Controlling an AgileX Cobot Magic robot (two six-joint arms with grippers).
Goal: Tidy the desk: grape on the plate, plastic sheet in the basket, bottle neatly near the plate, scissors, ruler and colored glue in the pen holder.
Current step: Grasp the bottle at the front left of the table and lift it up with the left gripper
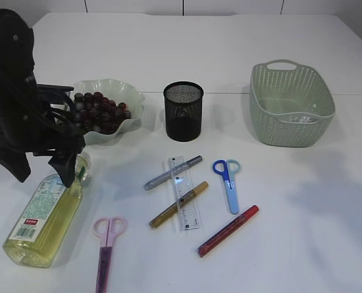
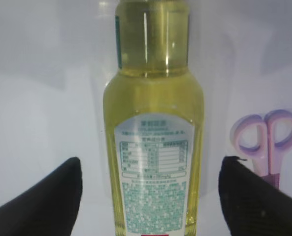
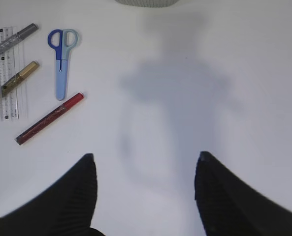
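The bottle (image 1: 45,217) lies on its side in front of the plate (image 1: 132,107), neck toward it, not yet stood up. The left gripper (image 1: 71,160) hovers over the label with fingers (image 2: 42,201) spread wide either side of the body, touching nothing. Risk — a round, smooth, liquid-filled bottle may roll or slip when squeezed, probably toward the pink scissors (image 1: 105,250) lying just beside it. Grapes (image 1: 98,113) already sit on the plate; a swinging lift could knock them. The right gripper (image 3: 145,191) hangs wide and empty, well away from the plate.
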